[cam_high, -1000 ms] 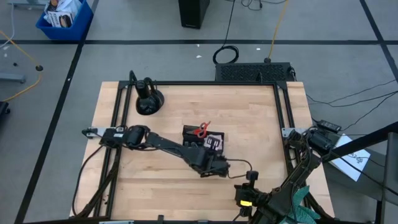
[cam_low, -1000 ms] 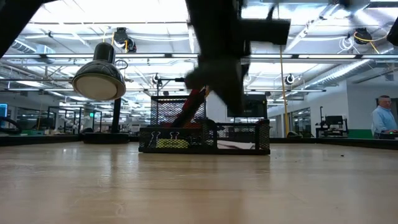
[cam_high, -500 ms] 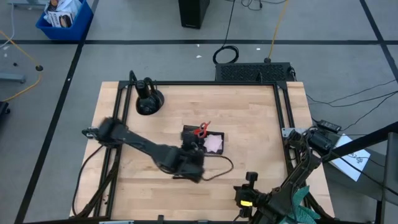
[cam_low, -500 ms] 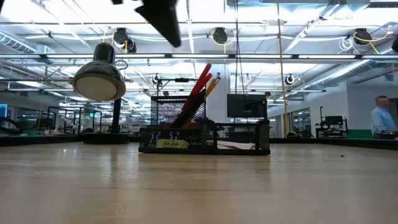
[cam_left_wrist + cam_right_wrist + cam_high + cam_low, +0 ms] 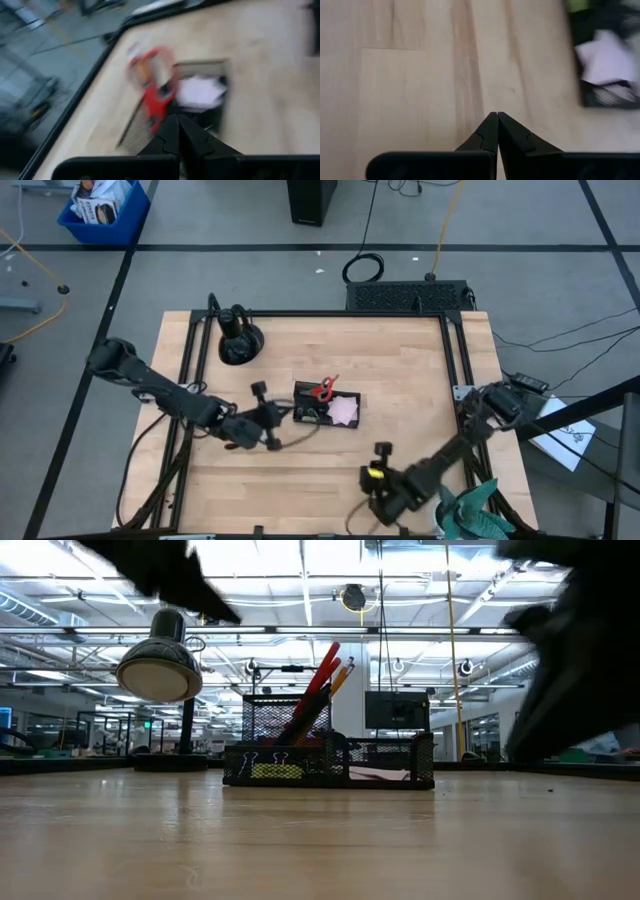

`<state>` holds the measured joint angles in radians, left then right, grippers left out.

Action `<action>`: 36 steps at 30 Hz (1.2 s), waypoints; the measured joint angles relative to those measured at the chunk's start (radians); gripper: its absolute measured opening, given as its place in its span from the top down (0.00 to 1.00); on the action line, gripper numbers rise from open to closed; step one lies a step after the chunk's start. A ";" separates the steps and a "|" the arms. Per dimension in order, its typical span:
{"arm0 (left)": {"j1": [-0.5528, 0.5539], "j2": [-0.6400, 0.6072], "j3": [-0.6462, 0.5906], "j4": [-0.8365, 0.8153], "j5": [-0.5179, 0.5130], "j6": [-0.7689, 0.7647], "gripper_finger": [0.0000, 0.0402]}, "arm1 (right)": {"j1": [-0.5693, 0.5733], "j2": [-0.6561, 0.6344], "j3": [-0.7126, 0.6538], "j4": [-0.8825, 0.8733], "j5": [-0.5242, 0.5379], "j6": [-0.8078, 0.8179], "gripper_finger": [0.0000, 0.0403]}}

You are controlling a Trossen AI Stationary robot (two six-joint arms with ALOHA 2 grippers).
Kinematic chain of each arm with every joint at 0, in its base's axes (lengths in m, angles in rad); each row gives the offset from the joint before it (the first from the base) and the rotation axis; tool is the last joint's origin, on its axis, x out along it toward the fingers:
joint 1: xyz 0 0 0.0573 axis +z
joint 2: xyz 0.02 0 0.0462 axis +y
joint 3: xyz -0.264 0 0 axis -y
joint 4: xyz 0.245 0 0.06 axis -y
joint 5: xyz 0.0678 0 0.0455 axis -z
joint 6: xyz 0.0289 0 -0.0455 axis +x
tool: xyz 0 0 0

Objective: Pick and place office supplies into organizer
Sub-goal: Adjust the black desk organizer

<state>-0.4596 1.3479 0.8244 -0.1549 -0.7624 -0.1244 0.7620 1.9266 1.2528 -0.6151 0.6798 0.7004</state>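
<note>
The black organizer (image 5: 327, 408) (image 5: 330, 762) stands at the table's middle. In it the red-handled scissors (image 5: 324, 388) (image 5: 316, 680) and orange pencils (image 5: 338, 675) lean in its mesh cup. The pink notepad (image 5: 346, 410) (image 5: 200, 92) lies in its right compartment, and a yellow-green piece (image 5: 275, 771) and black clips (image 5: 262, 758) sit at its left end. My left gripper (image 5: 276, 426) (image 5: 177, 118) hangs shut just left of the organizer. My right gripper (image 5: 376, 500) (image 5: 496, 115) is shut above bare wood near the front edge. Neither holds anything.
A round black domed object (image 5: 240, 342) (image 5: 160, 670) stands at the far left of the table. A teal-green leafy plant stands at the near right corner under my right arm. Bare wood spreads in front of the organizer (image 5: 320, 840).
My left gripper has drawn back from the organizer's near right side toward the table's left edge, rising and rolling, its fingers shut throughout. My right gripper has sunk and gone toward the table's left, farther in over the wood. The organizer has kept still.
</note>
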 joint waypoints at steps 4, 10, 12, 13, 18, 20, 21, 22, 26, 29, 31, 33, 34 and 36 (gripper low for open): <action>0.038 -0.025 -0.123 0.080 -0.075 -0.029 1.00 | -0.105 0.000 -0.106 0.195 -0.099 -0.096 1.00; 0.130 -0.032 -0.259 0.215 -0.142 -0.040 1.00 | -0.197 -0.018 -0.179 0.313 -0.162 -0.203 1.00; 0.182 -0.032 -0.300 0.270 -0.131 -0.040 1.00 | -0.225 -0.030 -0.185 0.321 -0.181 -0.237 1.00; 0.210 -0.032 -0.320 0.303 -0.112 -0.030 1.00 | -0.239 -0.037 -0.188 0.323 -0.192 -0.248 1.00; 0.377 -0.031 -0.401 0.476 0.086 0.082 1.00 | -0.289 -0.087 -0.233 0.372 -0.184 -0.299 1.00; 0.450 -0.031 -0.413 0.521 0.189 0.121 1.00 | -0.310 -0.106 -0.263 0.411 -0.191 -0.302 1.00; 0.484 -0.031 -0.413 0.527 0.238 0.133 1.00 | -0.318 -0.112 -0.283 0.437 -0.203 -0.303 1.00; 0.514 -0.030 -0.413 0.532 0.285 0.142 1.00 | -0.327 -0.118 -0.307 0.462 -0.215 -0.303 1.00; 0.588 -0.030 -0.408 0.553 0.409 0.169 1.00 | -0.350 -0.140 -0.397 0.600 -0.247 -0.302 1.00; 0.596 -0.030 -0.408 0.553 0.442 0.172 1.00 | -0.360 -0.144 -0.450 0.699 -0.260 -0.302 1.00; 0.590 -0.030 -0.408 0.560 0.454 0.172 1.00 | -0.366 -0.145 -0.473 0.746 -0.262 -0.303 1.00; 0.587 -0.015 -0.408 0.584 0.458 0.177 1.00 | -0.375 -0.145 -0.489 0.779 -0.267 -0.306 1.00; 0.585 -0.007 -0.408 0.596 0.460 0.180 1.00 | -0.379 -0.145 -0.495 0.792 -0.270 -0.311 1.00; 0.584 0.011 -0.408 0.629 0.483 0.181 1.00 | -0.385 -0.144 -0.503 0.814 -0.272 -0.324 1.00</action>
<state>0.1242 1.3590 0.4160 0.4744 -0.2794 0.0561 0.3768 1.7828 0.7503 0.1994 0.4075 0.3766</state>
